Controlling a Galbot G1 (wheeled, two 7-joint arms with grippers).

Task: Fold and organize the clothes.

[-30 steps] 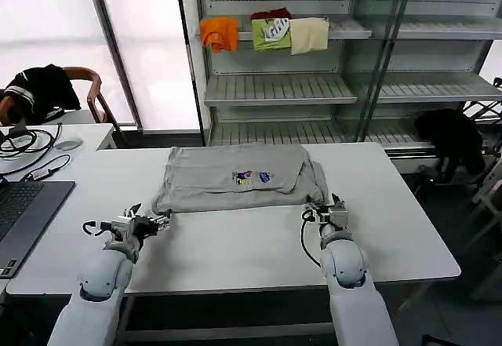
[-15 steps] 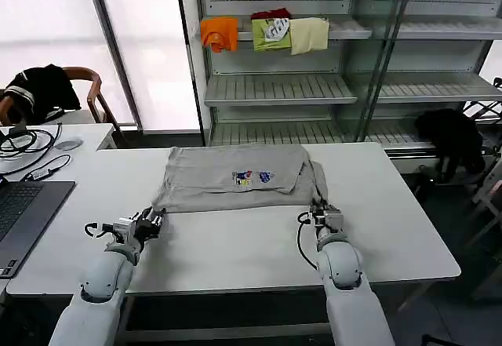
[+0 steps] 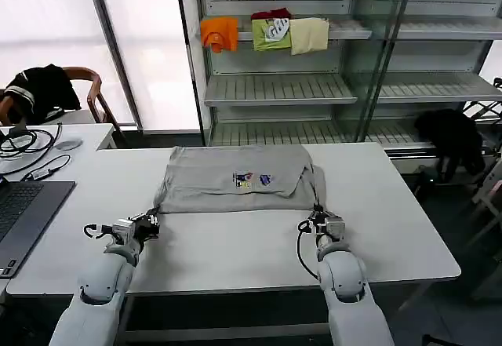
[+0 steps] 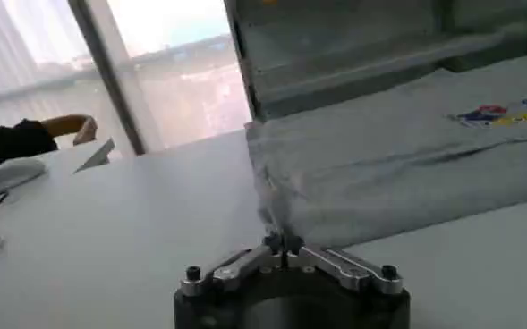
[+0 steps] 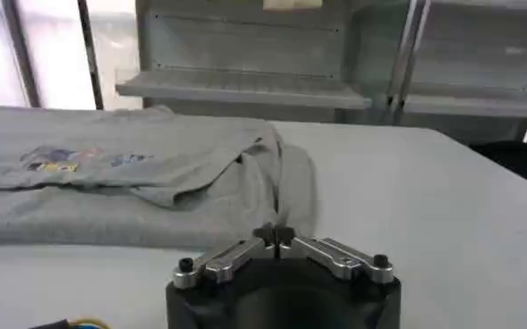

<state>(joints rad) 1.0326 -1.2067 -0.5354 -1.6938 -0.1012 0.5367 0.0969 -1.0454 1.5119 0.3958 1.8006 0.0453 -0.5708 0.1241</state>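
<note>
White rectangular table (image 3: 235,252) carrying light grey short-sleeved shirt (image 3: 235,193) with small multicoloured chest print, lying partly folded across far-centre. Metal shelving rack (image 3: 314,87) standing behind, bearing orange, green and cream folded garments (image 3: 267,34). Left gripper (image 3: 149,222) resting at shirt's near left corner, fingers (image 4: 272,243) pressed together on grey hem. Right gripper (image 3: 319,220) sitting at near right corner, fingers (image 5: 265,234) likewise closed, pinching shirt edge. Both arms reaching low over tabletop, pinning shirt's near hem.
</note>
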